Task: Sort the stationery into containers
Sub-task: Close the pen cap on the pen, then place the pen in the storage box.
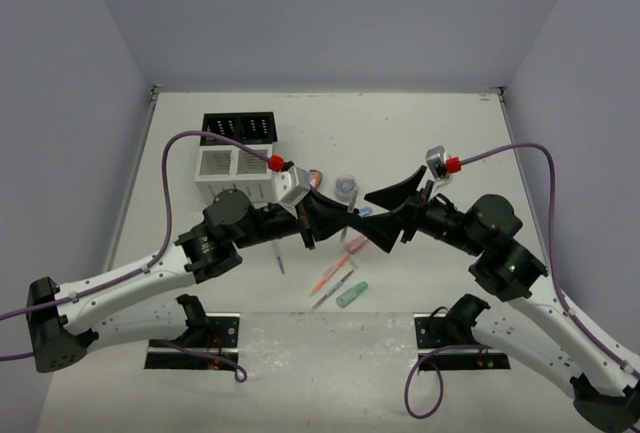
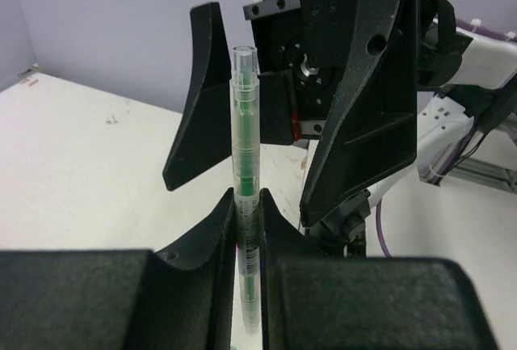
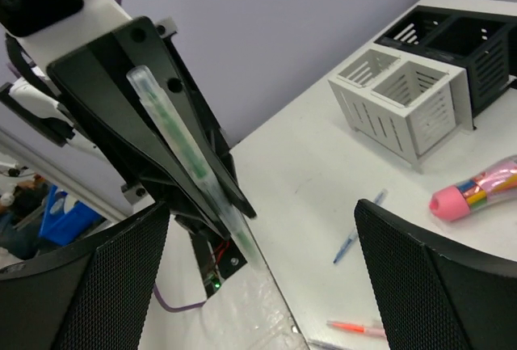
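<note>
Left gripper (image 2: 246, 204): nearly closed, clamping the green pen (image 2: 245, 115) below its middle.
Right gripper (image 1: 392, 211): jaws spread wide, holding nothing; its fingers flank the pen's free end, apparently without touching.
Pen axis: runs crosswise to the left fingertips, in mid-air above the table (image 1: 450, 133).
Organiser (image 1: 232, 168): far-left, just beyond the left wrist; left arm clearly nearer.
Next move (judgement): left arm hands the pen to the right gripper.
</note>
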